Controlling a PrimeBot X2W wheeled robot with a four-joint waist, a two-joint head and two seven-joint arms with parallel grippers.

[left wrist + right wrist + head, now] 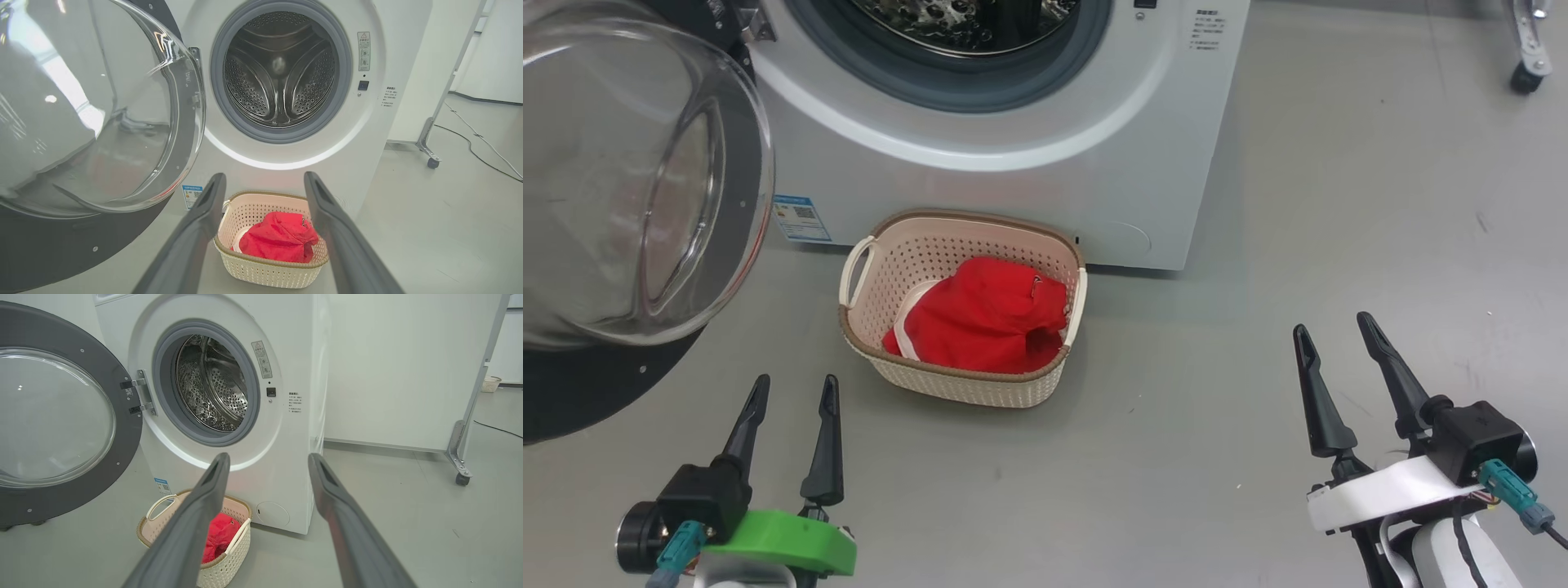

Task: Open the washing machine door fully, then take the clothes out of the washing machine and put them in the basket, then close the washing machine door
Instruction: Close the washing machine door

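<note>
The white washing machine (1045, 188) stands ahead with its steel drum (280, 69) bare. Its round black-rimmed glass door (621, 196) hangs swung wide open to the left, also seen as the door (53, 416) in the right wrist view. On the floor before the machine sits the cream basket (874, 269) with the red clothes (988, 314) lying inside. My left gripper (795, 390) is open, low at the left, short of the basket. My right gripper (1335, 327) is open too, off to the basket's right, holding nothing.
Grey floor spreads around the basket and to the right. A wheeled frame leg (459, 465) and a floor cable (478, 143) lie right of the machine, near a white wall panel (400, 367). A small basket (490, 384) stands far back.
</note>
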